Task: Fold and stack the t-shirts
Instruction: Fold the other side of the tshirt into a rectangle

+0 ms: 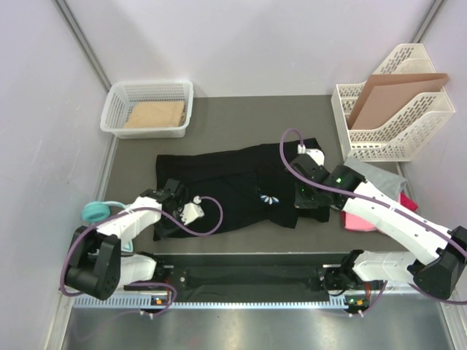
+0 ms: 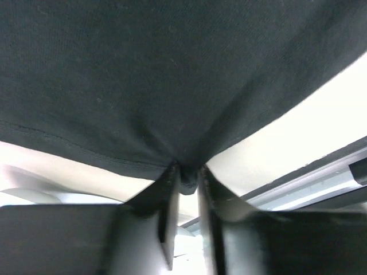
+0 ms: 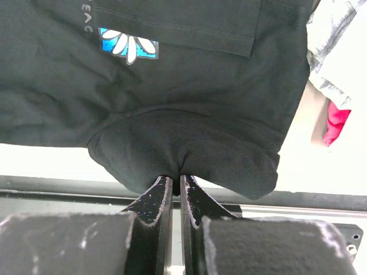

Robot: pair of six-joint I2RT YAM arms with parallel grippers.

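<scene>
The large black t-shirt (image 1: 226,182) lies spread across the middle of the table, its white-and-blue logo (image 1: 270,197) near the right. My left gripper (image 1: 171,200) is shut on the shirt's near left edge (image 2: 186,172). My right gripper (image 1: 310,198) is shut on the near right edge (image 3: 176,179), where the cloth bunches into a fold; the logo (image 3: 127,46) shows beyond it. A grey t-shirt (image 1: 379,177) and a bright pink t-shirt (image 1: 357,221) lie crumpled at the right, partly under my right arm.
A white basket (image 1: 120,109) holding a tan cloth stands at the back left. A white file rack (image 1: 394,138) with a brown cardboard sheet (image 1: 390,91) stands at the back right. A teal object (image 1: 95,211) lies at the left edge.
</scene>
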